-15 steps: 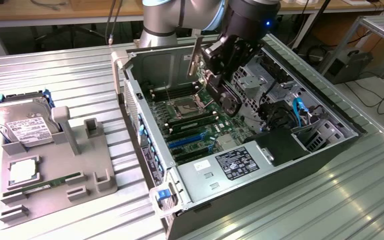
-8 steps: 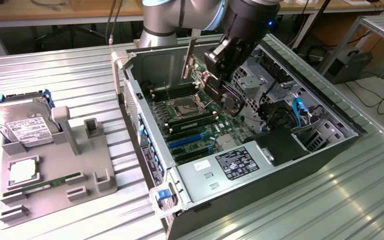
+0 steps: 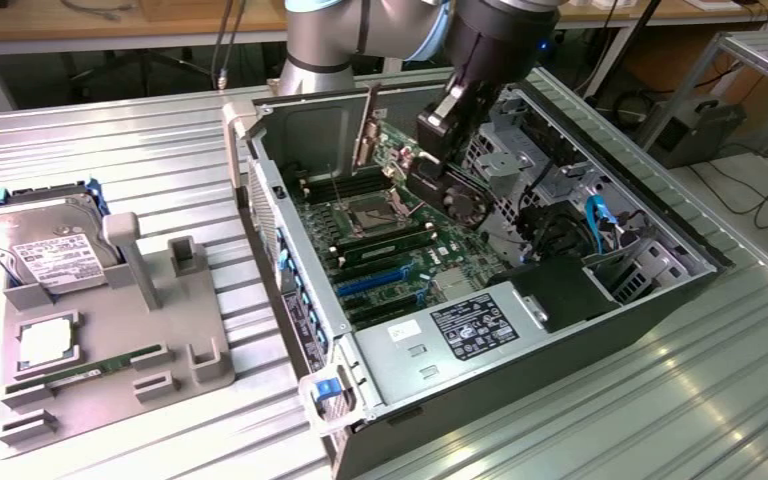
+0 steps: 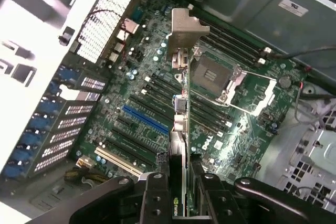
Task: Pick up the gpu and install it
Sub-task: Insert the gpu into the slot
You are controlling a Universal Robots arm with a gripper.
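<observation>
1 arm carries 1 gripper (image 3: 440, 135), and its fingers are clamped on the 1 gpu (image 3: 454, 192), one on each face of the card, as the wrist view shows with the gripper (image 4: 178, 192) pinching the thin edge of the gpu (image 4: 179, 124). The card hangs directly under the gripper, its black fan cooler facing outward in the exterior view and its silver bracket at the end farthest from the fingers in the wrist view. Below the gripper lies 1 open computer case (image 3: 651, 285) on its side, with 1 green motherboard (image 3: 398, 250) in its floor. The gpu is inside the case opening, over that board. Also beneath the gripper are 1 open CPU socket (image 4: 216, 77), a long blue slot (image 4: 145, 119) and 1 power supply (image 3: 471, 325) with a dark label. Well away from the gripper, toward the exterior view's left, stands 1 grey holder (image 3: 157, 340) carrying 1 hard drive (image 3: 40, 250) with a white label and 1 narrow green memory stick (image 3: 88, 370). Everything rests on 1 ribbed metal table (image 3: 131, 150). Behind the arm runs a wooden bench, and loose cables trail on the floor at the exterior view's right.
</observation>
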